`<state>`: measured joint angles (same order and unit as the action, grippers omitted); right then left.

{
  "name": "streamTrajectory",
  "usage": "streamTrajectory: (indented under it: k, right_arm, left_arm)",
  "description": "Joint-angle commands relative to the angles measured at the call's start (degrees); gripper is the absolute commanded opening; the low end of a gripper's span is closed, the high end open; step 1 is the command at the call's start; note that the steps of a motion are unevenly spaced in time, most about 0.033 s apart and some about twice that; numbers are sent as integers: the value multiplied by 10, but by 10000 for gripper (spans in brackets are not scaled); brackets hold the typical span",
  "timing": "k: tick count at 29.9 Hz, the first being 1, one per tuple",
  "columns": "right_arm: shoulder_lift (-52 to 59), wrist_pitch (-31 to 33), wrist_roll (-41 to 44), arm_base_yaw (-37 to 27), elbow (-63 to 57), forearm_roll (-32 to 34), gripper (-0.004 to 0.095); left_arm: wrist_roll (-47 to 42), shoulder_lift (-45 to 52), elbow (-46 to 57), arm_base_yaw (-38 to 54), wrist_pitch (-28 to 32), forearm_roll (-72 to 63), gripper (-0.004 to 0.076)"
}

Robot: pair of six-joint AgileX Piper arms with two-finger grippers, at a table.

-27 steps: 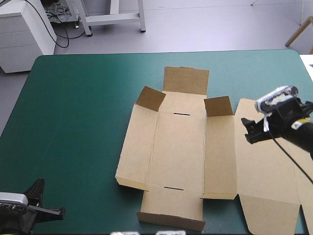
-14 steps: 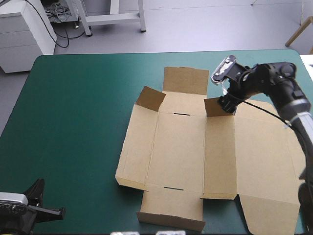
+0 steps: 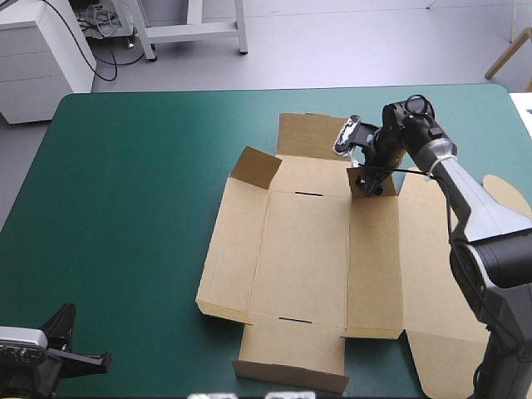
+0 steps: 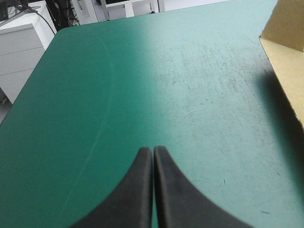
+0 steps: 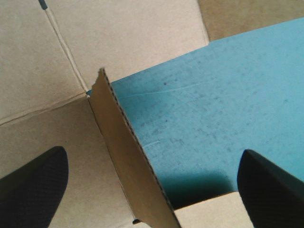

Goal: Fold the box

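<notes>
The right tool (image 3: 368,180) stands wide open, holding nothing. Its two black fingers (image 5: 37,183) straddle a small upright flap (image 5: 126,156) at the box's far right corner. One finger is over the board, the other over a strip of teal-green cover. In the right wrist view neither finger touches the flap, whose corrugated edge runs between them, nearer the finger on the board side.

The left tool (image 4: 153,151) is fully shut, its fingers meeting in one point, empty. It hangs raised at the table's near left corner over bare cover, well apart from the box.

The box (image 3: 303,249) lies opened out on the table (image 3: 133,208), a little right of centre. Its base panel is flat. A matching flap (image 3: 256,167) tilts up at the far left corner, an end panel (image 3: 316,135) lies beyond it, and a short wall (image 3: 291,372) rises at the near end. The lid panel (image 3: 449,274) lies flat to the right, reaching toward the table's right and near edges.

The left half of the table is open cover, and a bare band runs along the far edge.
</notes>
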<state>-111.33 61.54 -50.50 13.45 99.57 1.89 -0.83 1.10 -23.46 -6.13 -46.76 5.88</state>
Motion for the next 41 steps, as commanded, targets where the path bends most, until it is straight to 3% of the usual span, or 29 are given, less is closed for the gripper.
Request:
streamTrajectory:
  k: [1,3,7,8,14,23,32,41]
  right_arm:
    - [21,-5,-28,1,21,1,833]
    - [19,11,-46,1,21,-2,706]
    - [19,28,-90,1,21,-4,63]
    - [19,27,-91,1,21,-1,-16]
    - [19,31,-146,1,21,0,-19]
    - [19,26,-208,32,21,-60,-20]
    - [19,-71,-229,133,21,-36,-20]
    - [19,-94,-193,161,21,-60,-20]
  left_arm:
    - [-2,7,-12,0,42,-1,-10]
    - [-2,7,-12,0,42,-1,-10]
    - [-2,7,-12,0,43,-1,-10]
    - [-2,7,-12,0,43,-1,-10]
    - [-7,7,-12,0,43,2,-10]
    - [-4,7,-12,0,43,2,-10]
    - [-5,7,-12,0,43,3,-10]
    - [-4,7,-12,0,43,3,-10]
